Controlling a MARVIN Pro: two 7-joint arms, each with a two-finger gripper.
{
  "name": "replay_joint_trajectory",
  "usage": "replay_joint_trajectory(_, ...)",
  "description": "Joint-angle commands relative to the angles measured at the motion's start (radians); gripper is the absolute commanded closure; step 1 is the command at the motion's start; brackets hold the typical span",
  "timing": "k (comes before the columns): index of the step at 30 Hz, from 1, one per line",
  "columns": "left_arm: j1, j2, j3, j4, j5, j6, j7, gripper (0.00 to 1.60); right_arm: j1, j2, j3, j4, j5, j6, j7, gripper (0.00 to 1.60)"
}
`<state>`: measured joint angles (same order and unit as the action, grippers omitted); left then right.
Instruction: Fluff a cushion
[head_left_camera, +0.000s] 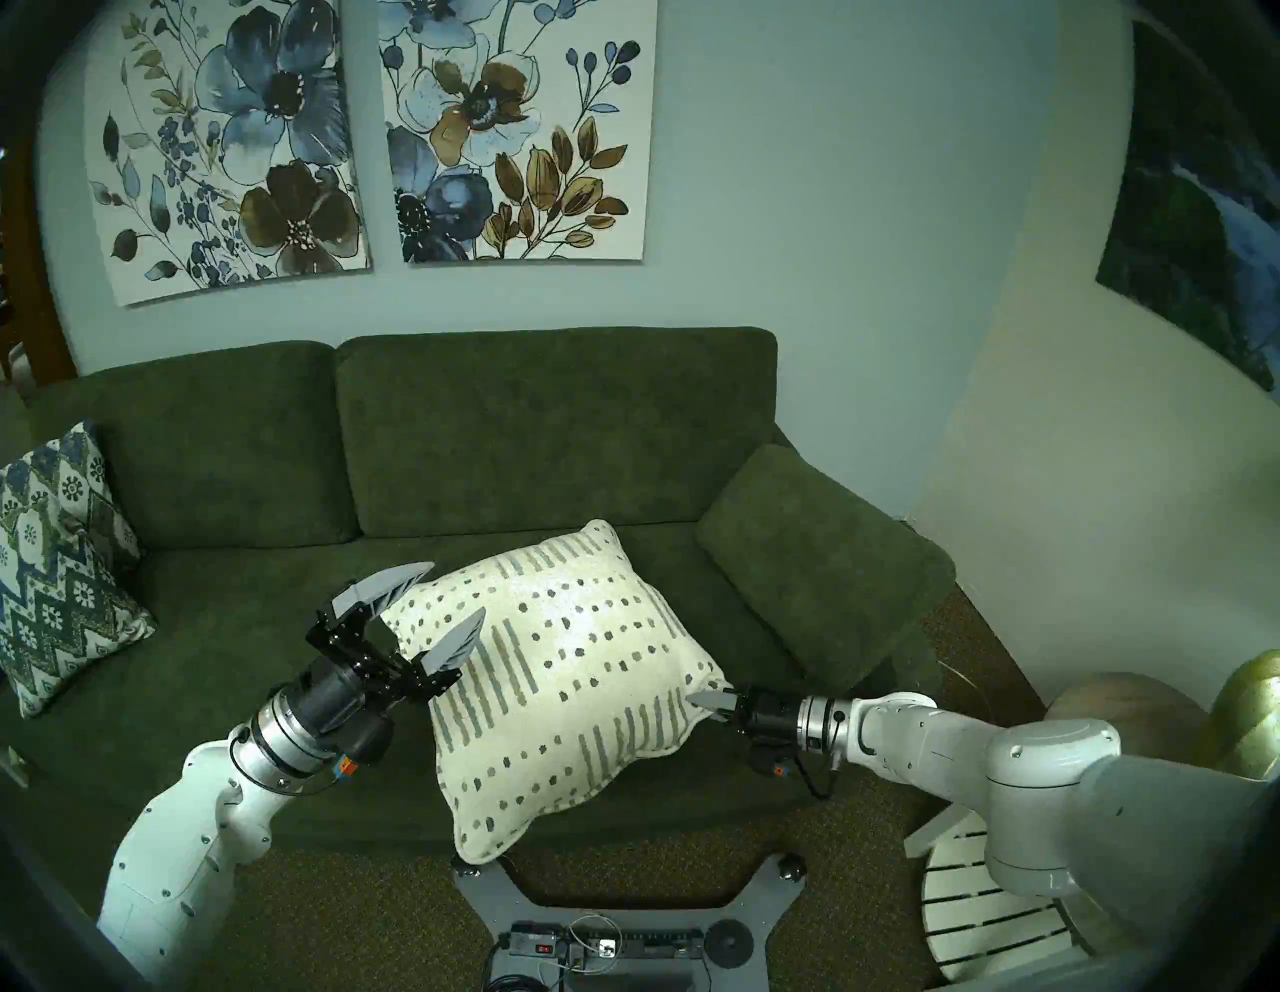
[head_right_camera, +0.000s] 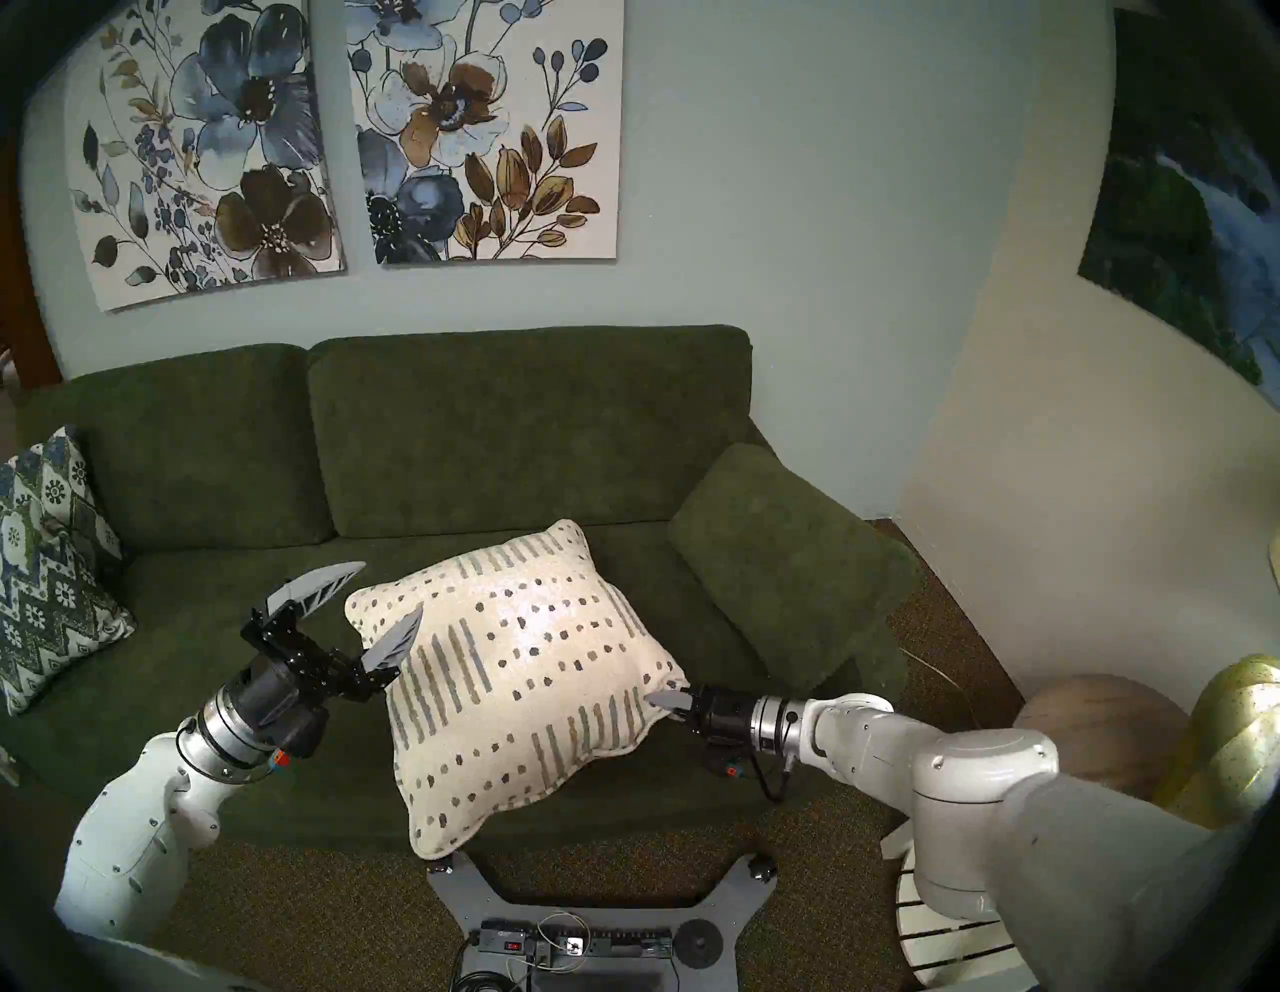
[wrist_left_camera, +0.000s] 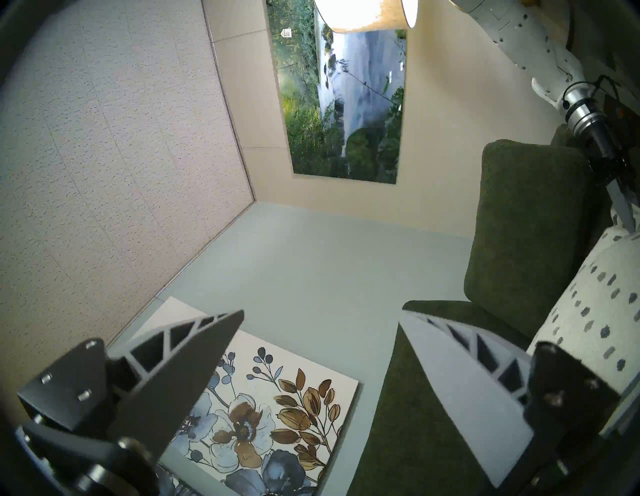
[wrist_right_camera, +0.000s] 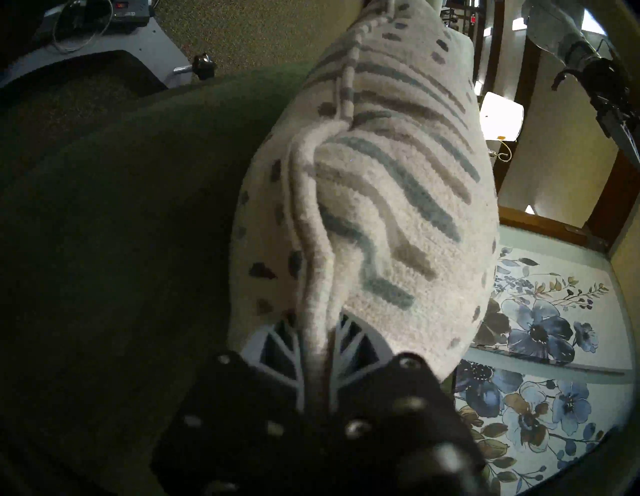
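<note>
The cushion (head_left_camera: 561, 679), a square cream pillow with grey-green dots and dash stripes, sits tilted on the dark green sofa seat (head_left_camera: 228, 644), one corner hanging over the front edge. It also shows in the other head view (head_right_camera: 526, 665). My right gripper (head_left_camera: 706, 698) is shut on its right corner; the right wrist view shows the piped edge (wrist_right_camera: 311, 277) pinched between the fingers. My left gripper (head_left_camera: 454, 589) is open at the cushion's left corner, one finger above the fabric, one beside it, holding nothing. In the left wrist view the open gripper (wrist_left_camera: 322, 318) points at the wall, with the cushion (wrist_left_camera: 595, 311) beside it.
A blue-green zigzag pillow (head_left_camera: 55, 568) leans at the sofa's left end. A plain green sofa cushion (head_left_camera: 824, 568) lies against the right arm. My grey base (head_left_camera: 609, 921) with cables stands in front. A white slatted stool (head_left_camera: 983, 900), a brown ball and a gold vase (head_left_camera: 1247, 720) stand right.
</note>
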<state>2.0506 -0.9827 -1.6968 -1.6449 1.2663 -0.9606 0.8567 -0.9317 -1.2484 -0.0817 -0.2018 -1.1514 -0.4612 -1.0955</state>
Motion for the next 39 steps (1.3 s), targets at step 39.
replay_joint_trajectory(39,0.336,-0.002,0.059,0.220,-0.033,0.001,0.036,0.00,0.010,-0.083,0.013,0.015,0.003,0.031,0.014,1.60)
